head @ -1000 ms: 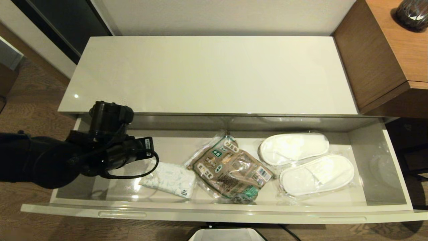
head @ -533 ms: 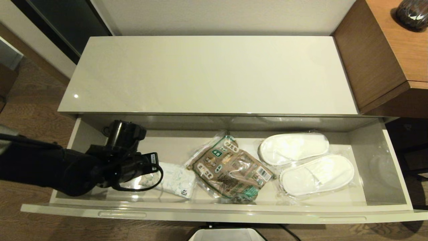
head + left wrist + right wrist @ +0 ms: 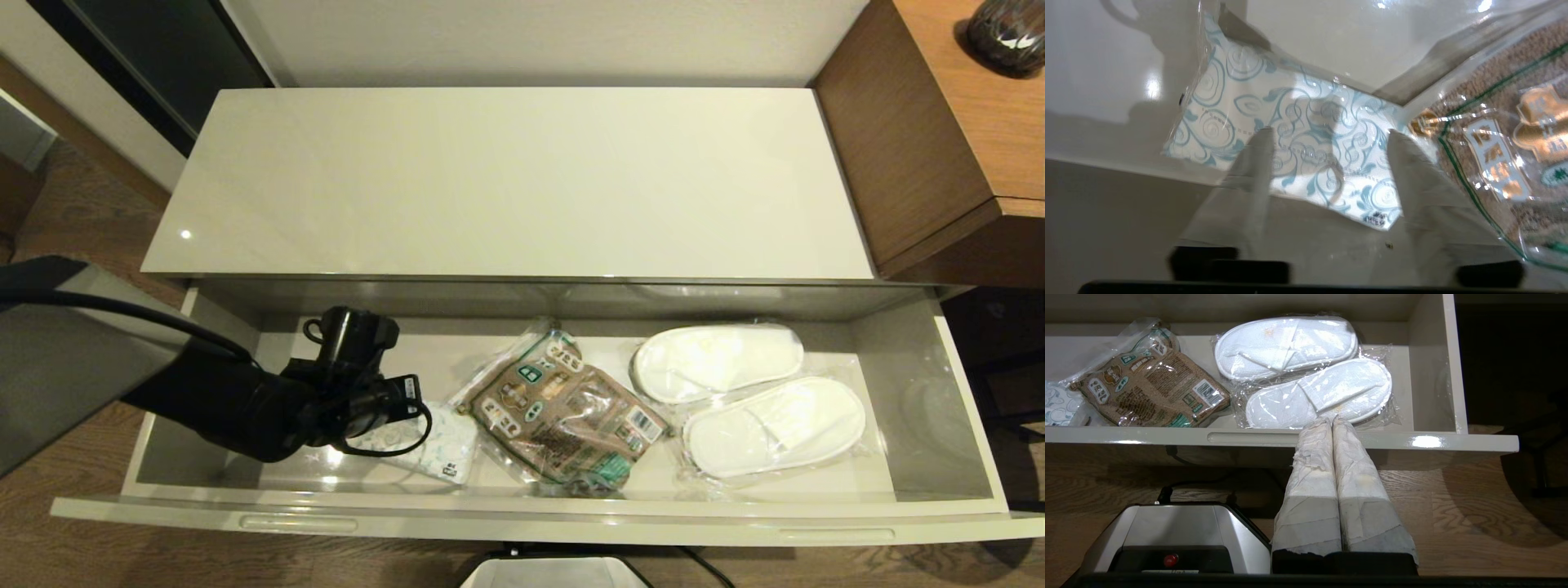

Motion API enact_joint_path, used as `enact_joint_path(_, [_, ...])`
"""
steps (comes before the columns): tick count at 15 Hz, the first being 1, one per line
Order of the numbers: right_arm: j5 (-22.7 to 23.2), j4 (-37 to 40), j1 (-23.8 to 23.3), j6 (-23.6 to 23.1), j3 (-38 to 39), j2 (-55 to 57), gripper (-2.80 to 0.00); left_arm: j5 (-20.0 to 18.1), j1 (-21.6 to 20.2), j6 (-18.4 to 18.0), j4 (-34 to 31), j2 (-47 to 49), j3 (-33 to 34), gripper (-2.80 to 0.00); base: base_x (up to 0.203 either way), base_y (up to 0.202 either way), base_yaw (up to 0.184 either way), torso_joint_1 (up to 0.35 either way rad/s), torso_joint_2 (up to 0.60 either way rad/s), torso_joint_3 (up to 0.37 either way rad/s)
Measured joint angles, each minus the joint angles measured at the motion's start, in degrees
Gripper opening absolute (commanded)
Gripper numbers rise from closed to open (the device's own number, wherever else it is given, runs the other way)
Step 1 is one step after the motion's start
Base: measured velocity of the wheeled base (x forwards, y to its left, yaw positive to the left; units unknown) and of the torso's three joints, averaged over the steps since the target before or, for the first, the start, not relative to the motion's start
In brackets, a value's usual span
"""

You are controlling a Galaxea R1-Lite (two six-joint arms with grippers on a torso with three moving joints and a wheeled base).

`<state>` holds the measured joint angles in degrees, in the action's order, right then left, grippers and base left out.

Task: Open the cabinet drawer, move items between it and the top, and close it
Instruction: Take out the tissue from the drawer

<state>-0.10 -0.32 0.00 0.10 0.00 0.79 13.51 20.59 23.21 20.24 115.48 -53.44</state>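
The cabinet drawer [image 3: 522, 523] stands pulled out below the cream top [image 3: 506, 180], which is bare. A small white packet with blue swirls [image 3: 445, 445] lies at the drawer's left. The pair of wrapped white slippers [image 3: 747, 400] lies at its right. My left arm reaches down into the drawer, and its wrist covers part of the packet in the head view. In the left wrist view my left gripper [image 3: 1329, 132] is open, its two fingers just above the packet [image 3: 1229, 102], one over the middle, one at the end nearest the brown packet. My right gripper [image 3: 1332, 419] is shut and empty, parked low in front of the drawer's front [image 3: 1412, 441].
A brown-and-green printed packet [image 3: 563, 416] lies between the white packet and the slippers, its edge close to my left gripper. A brown wood desk [image 3: 939, 139] with a dark vase [image 3: 1008, 33] stands at the right. My silver base [image 3: 1167, 535] sits below the drawer front.
My left arm has swung to the right and dropped deeper into the drawer, from its left end to over the white packet. The items have not moved.
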Motion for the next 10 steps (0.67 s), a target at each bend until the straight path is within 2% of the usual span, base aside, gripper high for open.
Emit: enact_joint_path(10, [0.0,0.0,0.0,0.0,0.0,0.0,-2.8,-0.1,-0.3,0.0,3.8,4.0,-0.6,0.0,0.0,0.0,0.0,0.0,0.0,0.0])
